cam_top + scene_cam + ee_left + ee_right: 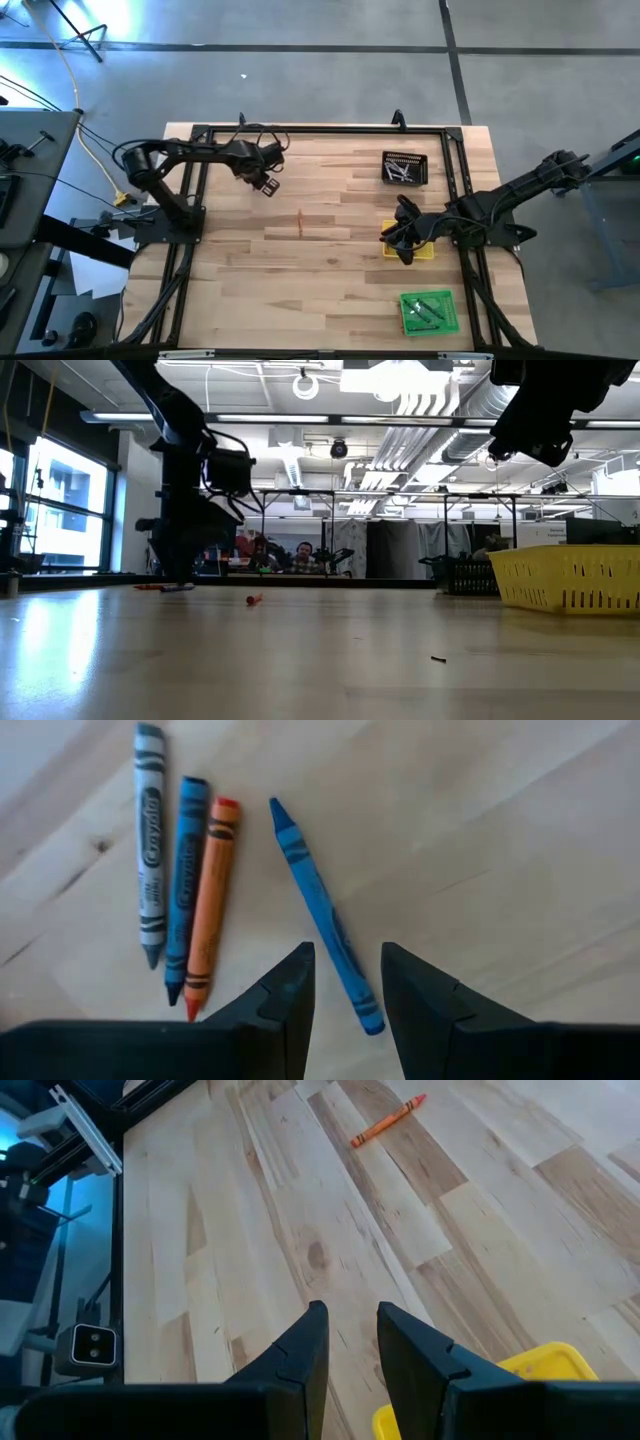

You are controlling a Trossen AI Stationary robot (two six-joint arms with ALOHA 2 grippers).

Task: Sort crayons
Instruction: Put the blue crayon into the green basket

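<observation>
Four crayons lie flat on the wooden table in the left wrist view: a grey one (150, 860), a blue one (185, 885) and an orange one (212, 905) side by side, and a second blue crayon (320, 910) a little apart. My left gripper (345, 990) (266, 182) is open over them at the far left, pointing down; its fingertips stand either side of that blue crayon's blunt end, and no touch shows. A lone orange crayon (301, 224) (390, 1120) lies mid-table. My right gripper (350, 1340) (400, 240) hangs open and empty above the yellow tray (422, 252).
A black tray (405, 168) with crayons in it stands at the far right. A green tray (430, 312), also holding crayons, stands at the near right. A dark frame (320, 130) runs along the table's edges. Bare wood lies between the two arms.
</observation>
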